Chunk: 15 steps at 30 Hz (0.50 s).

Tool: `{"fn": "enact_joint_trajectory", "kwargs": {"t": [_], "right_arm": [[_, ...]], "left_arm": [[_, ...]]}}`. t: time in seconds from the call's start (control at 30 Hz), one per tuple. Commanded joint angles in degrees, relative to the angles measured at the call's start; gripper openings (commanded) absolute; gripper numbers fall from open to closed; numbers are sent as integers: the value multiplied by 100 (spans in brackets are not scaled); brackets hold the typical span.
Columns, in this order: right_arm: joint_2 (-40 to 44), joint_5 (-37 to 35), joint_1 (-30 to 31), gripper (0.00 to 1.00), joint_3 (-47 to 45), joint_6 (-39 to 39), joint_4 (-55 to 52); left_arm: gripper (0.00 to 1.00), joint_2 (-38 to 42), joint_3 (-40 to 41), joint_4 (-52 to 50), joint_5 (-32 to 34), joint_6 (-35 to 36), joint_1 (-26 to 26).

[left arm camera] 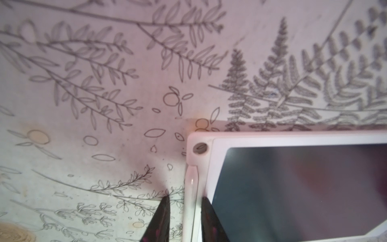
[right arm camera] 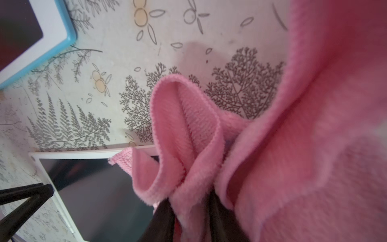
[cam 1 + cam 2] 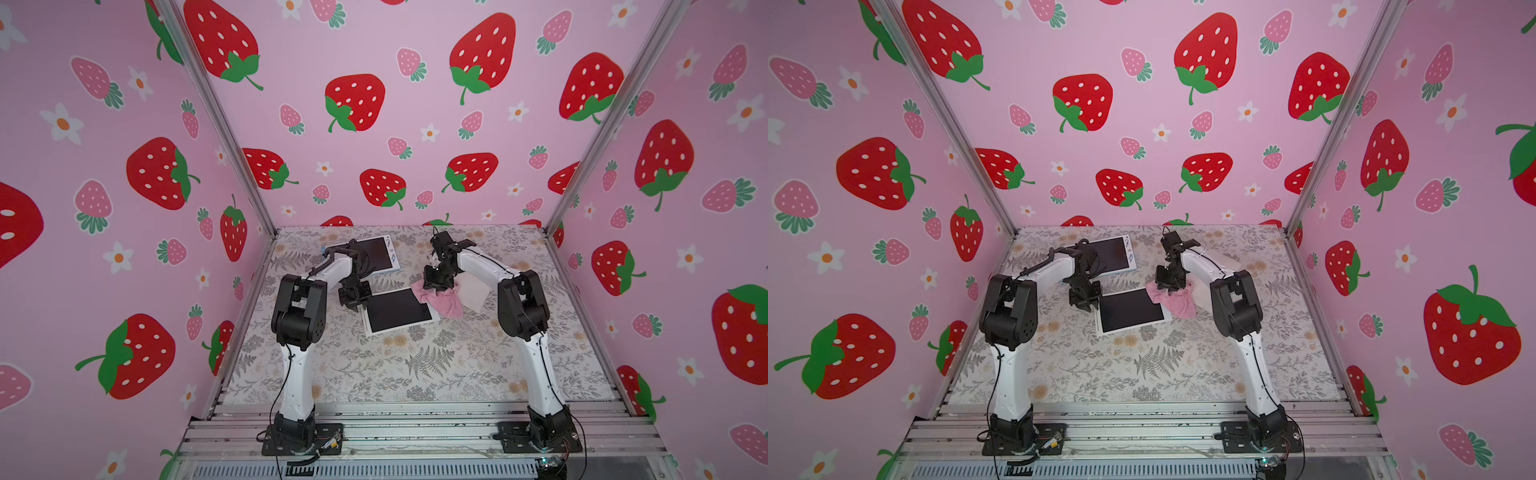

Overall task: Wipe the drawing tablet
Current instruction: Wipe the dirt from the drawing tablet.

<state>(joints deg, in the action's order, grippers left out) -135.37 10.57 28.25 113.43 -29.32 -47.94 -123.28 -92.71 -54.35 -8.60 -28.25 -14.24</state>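
Left wrist view: left gripper pinches the white edge of the drawing tablet, mid-table. Just past it, right gripper straddles a fold of pink cloth; can't tell if it's gripping.

Robot test booth: strawberry-print walls (aluminium-framed), floral tabletop.

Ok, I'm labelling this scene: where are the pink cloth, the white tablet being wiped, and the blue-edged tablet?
pink cloth (image 3: 451, 305), a top view, its lower fold.
white tablet (image 3: 397, 309), a top view, middle of its dark screen.
blue-edged tablet (image 2: 70, 38), right wrist view, its blue corner.
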Motion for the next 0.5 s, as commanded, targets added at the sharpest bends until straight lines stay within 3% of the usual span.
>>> {"fn": "enact_joint_trajectory", "kwargs": {"t": [0.0, 0.23, 0.4, 0.47], "right_arm": [[-274, -391, 104, 35, 61, 95, -475], [-870, -985, 307, 35, 643, 278, -1255], [-1077, -1109, 330, 26, 607, 261, -1572], [-1039, -1118, 313, 18, 433, 260, -1526]], "left_arm": [[26, -587, 217, 29, 123, 30, -39], [26, -596, 253, 73, 112, -5, -50], [26, -582, 238, 65, 111, -5, -44], [26, -576, 231, 64, 118, 0, -43]]}}
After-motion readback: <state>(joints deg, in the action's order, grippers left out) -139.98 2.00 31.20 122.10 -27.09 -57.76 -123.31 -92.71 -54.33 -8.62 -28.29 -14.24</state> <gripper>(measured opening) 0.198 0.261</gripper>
